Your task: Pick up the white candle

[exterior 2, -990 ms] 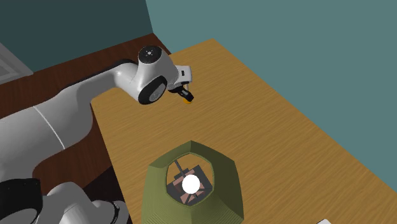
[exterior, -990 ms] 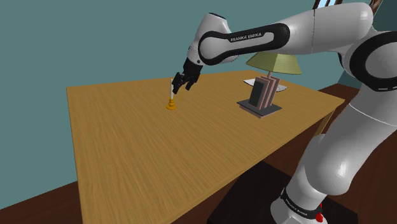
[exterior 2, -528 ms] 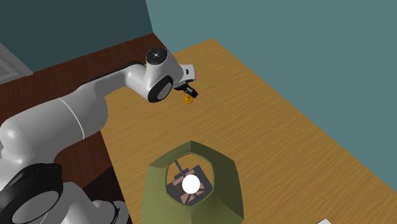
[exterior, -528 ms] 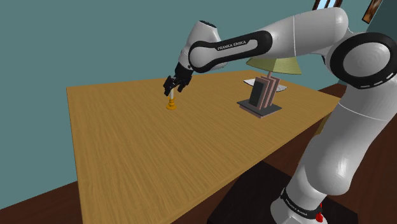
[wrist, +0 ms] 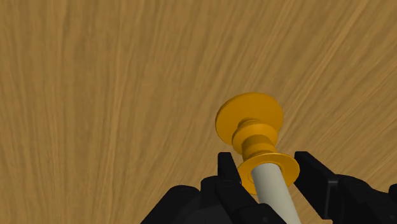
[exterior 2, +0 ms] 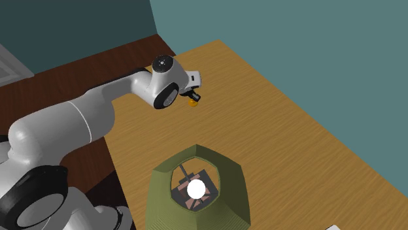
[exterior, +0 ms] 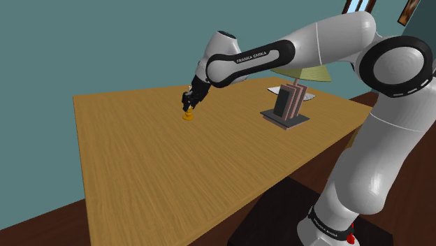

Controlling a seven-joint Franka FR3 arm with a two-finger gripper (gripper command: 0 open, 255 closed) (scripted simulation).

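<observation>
The gripper is open. Its two fingers stand apart on either side of the candle, and a slim gap shows between each finger and the pale shaft, so nothing is held. The fingertips sit level with the orange drip cup at the top of the holder. The candle rises from that cup toward the palm.

In the shoulder view the gripper hangs right over the holder, which stands upright on the table. It is toward the table's far edge and well to the left of the lamp. In the second exterior view the gripper is over the upper middle of the table, far from the lamp shade.

The step in hand looks like the end of the approach, with the fingers placed for the grasp. The next move is to close squarely on the shaft just above the cup, then lift straight up. The shaft is thin and round, so an off-centre squeeze could tip it, and the holder may come up with it.
</observation>
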